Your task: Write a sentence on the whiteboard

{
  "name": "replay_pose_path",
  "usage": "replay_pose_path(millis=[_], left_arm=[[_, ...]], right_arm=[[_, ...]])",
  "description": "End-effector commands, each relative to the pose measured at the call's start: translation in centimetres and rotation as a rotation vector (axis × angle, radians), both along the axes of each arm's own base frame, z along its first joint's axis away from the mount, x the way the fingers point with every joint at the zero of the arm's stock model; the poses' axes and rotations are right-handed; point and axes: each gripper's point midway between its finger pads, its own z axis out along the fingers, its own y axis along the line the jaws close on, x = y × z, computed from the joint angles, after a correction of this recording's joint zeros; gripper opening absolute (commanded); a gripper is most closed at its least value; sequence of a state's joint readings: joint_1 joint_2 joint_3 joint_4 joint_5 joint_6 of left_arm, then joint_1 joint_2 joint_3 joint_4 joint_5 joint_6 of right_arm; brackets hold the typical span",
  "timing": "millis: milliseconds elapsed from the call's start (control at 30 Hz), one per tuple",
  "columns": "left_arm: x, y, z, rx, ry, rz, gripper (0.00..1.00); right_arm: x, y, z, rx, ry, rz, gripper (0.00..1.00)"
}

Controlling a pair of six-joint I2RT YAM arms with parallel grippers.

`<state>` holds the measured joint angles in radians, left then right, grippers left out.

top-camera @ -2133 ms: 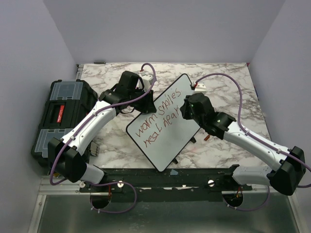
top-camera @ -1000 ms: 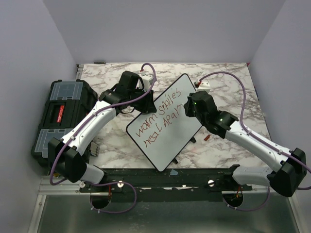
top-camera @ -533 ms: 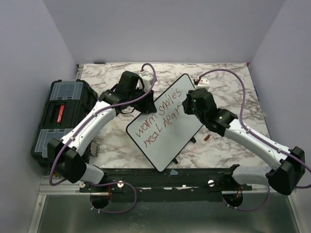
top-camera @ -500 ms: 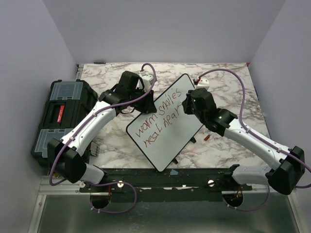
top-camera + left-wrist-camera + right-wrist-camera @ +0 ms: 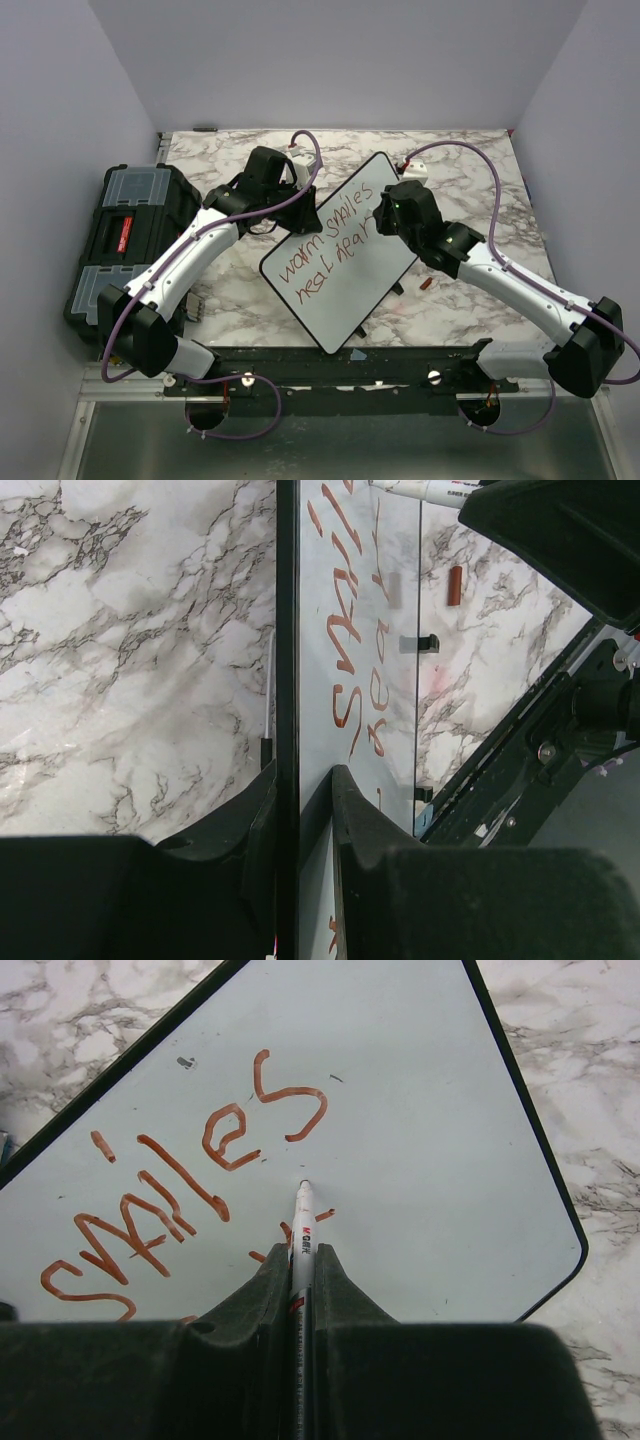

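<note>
Right gripper (image 5: pixel 300 1260) is clamped on a white marker (image 5: pixel 302 1215), whose tip sits at the whiteboard (image 5: pixel 338 318) just under the final "s" of the upper line; contact cannot be confirmed. Left gripper (image 5: pixel 300 800) pinches the board's black rim, steadying it. The board sits diagonally at the middle of the table (image 5: pixel 480 180), one corner toward the near edge. The sentence (image 5: pixel 330 250) reads "warm smiles" above and "heal hear" below. Assessment: writing is nearly complete. The last word appears to lack its closing letters.
</note>
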<state>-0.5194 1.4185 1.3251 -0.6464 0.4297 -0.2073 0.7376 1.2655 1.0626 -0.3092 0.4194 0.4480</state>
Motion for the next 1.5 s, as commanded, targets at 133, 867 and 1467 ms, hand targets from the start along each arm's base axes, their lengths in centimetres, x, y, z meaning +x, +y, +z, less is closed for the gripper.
replay_pose_path(millis=[133,867,1467], left_arm=[[0.1,1.1,0.0,0.063,-0.080,-0.010,0.00],[-0.1,1.1,0.3,0.056,-0.085,-0.013,0.00],[-0.2,1.0,0.4,0.052,-0.091,-0.014,0.00]], right_arm=[[-0.1,1.1,0.0,0.044,0.018,0.034,0.01],[-2.3,0.6,-2.3,0.054,0.091,0.068,0.01],[-3.9,-0.6,-4.4,0.051,0.135,0.054,0.01]])
